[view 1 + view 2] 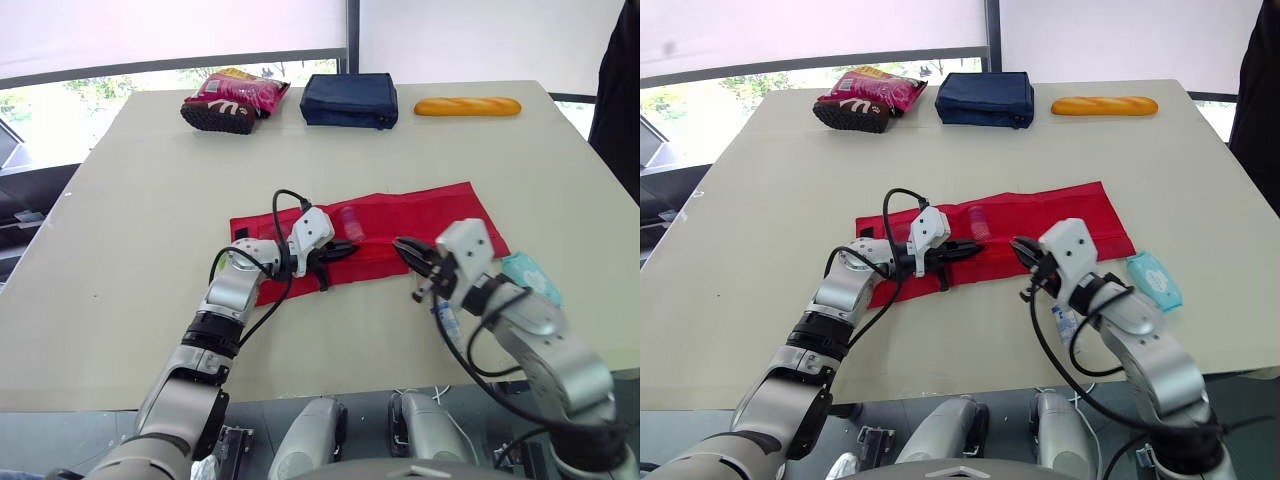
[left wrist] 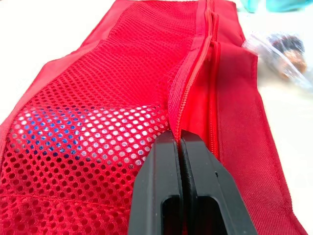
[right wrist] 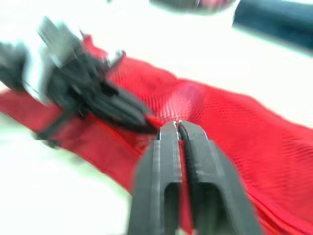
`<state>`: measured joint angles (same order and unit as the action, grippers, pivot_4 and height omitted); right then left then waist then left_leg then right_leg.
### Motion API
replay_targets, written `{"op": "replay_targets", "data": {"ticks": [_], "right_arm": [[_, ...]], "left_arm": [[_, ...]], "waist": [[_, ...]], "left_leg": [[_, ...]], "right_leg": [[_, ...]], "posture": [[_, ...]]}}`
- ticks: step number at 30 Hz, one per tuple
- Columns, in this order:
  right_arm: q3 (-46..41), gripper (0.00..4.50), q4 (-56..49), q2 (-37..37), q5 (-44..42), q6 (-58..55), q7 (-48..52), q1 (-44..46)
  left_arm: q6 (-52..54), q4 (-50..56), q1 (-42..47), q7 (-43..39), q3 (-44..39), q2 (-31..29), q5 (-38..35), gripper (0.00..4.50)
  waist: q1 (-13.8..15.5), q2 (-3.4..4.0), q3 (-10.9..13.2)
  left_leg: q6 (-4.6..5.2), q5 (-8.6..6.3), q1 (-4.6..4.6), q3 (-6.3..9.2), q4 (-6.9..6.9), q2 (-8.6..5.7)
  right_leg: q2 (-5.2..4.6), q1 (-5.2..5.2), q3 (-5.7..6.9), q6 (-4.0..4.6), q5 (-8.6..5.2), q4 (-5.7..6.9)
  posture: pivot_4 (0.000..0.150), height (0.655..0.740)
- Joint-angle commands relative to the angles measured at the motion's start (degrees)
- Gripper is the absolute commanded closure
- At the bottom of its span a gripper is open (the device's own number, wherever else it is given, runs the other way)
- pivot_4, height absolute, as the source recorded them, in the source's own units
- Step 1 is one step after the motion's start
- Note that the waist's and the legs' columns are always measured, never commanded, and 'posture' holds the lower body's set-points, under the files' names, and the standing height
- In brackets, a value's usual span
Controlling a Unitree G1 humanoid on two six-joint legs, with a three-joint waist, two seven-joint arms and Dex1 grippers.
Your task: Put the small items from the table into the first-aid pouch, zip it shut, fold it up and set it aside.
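Beige worktop (image 1: 150, 200): zip part open, packets left out

Red pouch (image 1: 430, 210) lies flat mid-worktop, one item (image 1: 350, 218) showing under its mesh. Both grippers are closed. The left gripper (image 1: 345, 248) has its tip on the zip (image 2: 195, 73) line and the right gripper (image 1: 403, 245) is near it over the pouch. Whether either pinches cloth I cannot tell. Best to pin one side and spread the mouth before loading. The teal packet (image 1: 530, 275) and clear packet (image 1: 447, 322) sit close to the pouch's front-right edge, so sweep inward. Open room lies left and ahead.
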<state>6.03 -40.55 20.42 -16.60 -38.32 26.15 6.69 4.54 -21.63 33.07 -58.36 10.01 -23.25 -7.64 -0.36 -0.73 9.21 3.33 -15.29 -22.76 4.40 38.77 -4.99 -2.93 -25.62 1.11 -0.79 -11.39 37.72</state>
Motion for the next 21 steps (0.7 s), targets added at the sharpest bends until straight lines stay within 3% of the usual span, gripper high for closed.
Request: {"op": "replay_targets", "data": {"ticks": [1,5,8,13,17,21], "right_arm": [[-11.63,2.86,-11.81,2.73,-10.15,-0.14,3.48,-7.4],[-28.62,1.02,-17.51,7.13,-20.56,0.97,8.9,-21.1],[-42.08,0.05,-18.27,8.76,-25.55,4.13,13.91,-32.75],[-63.31,0.05,-15.97,6.38,-35.36,12.52,26.33,-53.24],[-70.1,0.05,-13.71,6.16,-38.54,16.74,33.25,-63.01],[-71.54,0.05,-11.88,7.42,-37.84,19.54,35.83,-66.0]], "left_arm": [[-2.05,-1.29,1.32,0.88,-0.76,-0.08,0.64,4.5],[-3.32,-3.15,1.91,0.8,-0.95,-0.11,0.88,4.5],[-4.39,-4.63,2.35,0.61,-0.99,-0.31,1.14,4.5],[-5.79,-7.19,3.51,-0.1,-1.09,-0.82,1.33,4.5],[-7.0,-9.5,4.72,-0.92,-0.77,-0.97,1.85,4.5],[-7.82,-10.92,5.63,-1.62,-0.63,-0.6,2.18,4.5]], "waist": [[0.32,0.0,0.0],[0.78,0.0,0.0],[1.3,-0.01,0.01],[1.41,-0.01,0.01],[1.2,0.0,0.01],[1.31,-0.02,0.02]], "left_leg": [[0.0,0.0,0.0,0.0,0.0,0.0],[0.01,-0.01,0.02,0.02,0.0,0.02],[0.03,-0.02,0.03,0.01,0.0,0.03],[0.29,-0.17,0.08,0.0,-0.02,0.08],[0.34,-0.2,0.22,0.0,-0.08,0.23],[0.35,-0.21,0.19,0.04,-0.1,0.27]], "right_leg": [[0.0,-0.01,0.0,0.0,0.0,0.0],[-0.01,0.07,0.04,-0.02,-0.01,-0.04],[0.0,0.11,0.07,-0.03,-0.01,-0.06],[0.0,0.19,0.11,-0.09,-0.05,-0.11],[0.05,0.36,0.17,-0.26,-0.16,-0.32],[0.04,0.44,0.29,-0.33,-0.2,-0.55]], "posture": [[0.15,0.739],[0.15,0.739],[0.15,0.739],[0.15,0.739],[0.15,0.739],[0.15,0.739]]}}
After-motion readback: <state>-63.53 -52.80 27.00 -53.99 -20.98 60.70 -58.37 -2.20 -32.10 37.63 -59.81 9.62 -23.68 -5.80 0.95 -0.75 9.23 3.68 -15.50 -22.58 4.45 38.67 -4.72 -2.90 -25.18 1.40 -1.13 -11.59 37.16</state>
